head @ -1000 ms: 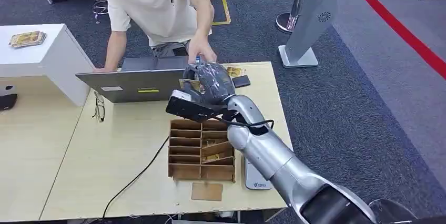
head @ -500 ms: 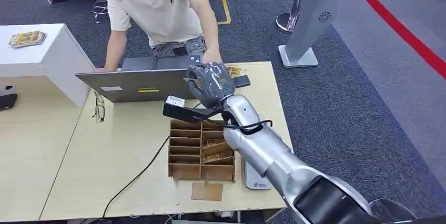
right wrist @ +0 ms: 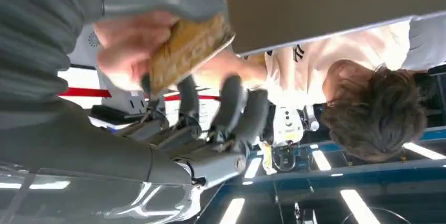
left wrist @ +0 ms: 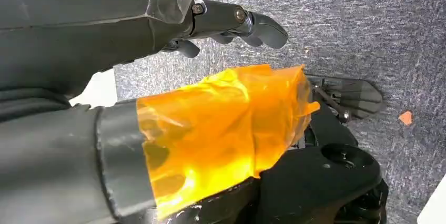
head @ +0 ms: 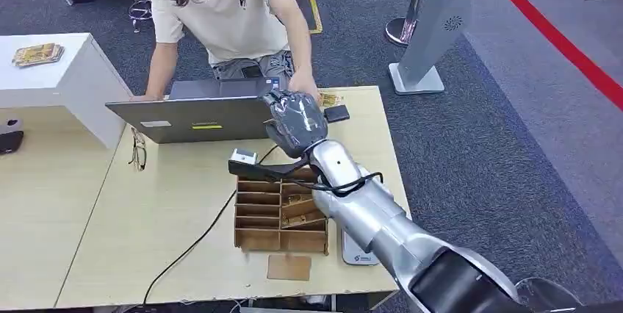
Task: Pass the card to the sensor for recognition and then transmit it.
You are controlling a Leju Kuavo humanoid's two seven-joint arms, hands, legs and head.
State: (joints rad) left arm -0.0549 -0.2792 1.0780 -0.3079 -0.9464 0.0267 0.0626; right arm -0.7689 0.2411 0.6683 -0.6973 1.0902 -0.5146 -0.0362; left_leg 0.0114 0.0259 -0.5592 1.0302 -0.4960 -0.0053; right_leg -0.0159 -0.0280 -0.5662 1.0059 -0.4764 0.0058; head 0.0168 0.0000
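Your card (right wrist: 184,50) sits between the right hand (head: 294,122) and a person's hand (right wrist: 126,45), which grips it. You cannot tell if your fingers (right wrist: 231,103) still pinch it. The laptop (head: 191,118) is at 9 o'clock. Your left hand (left wrist: 158,77) hangs loosely open, holding nothing.

Open grey laptop (head: 192,117), glasses (head: 138,148) beside it, wooden divided tray (head: 281,211), black cable (head: 192,244), person (head: 220,8) leaning over table (head: 110,232)
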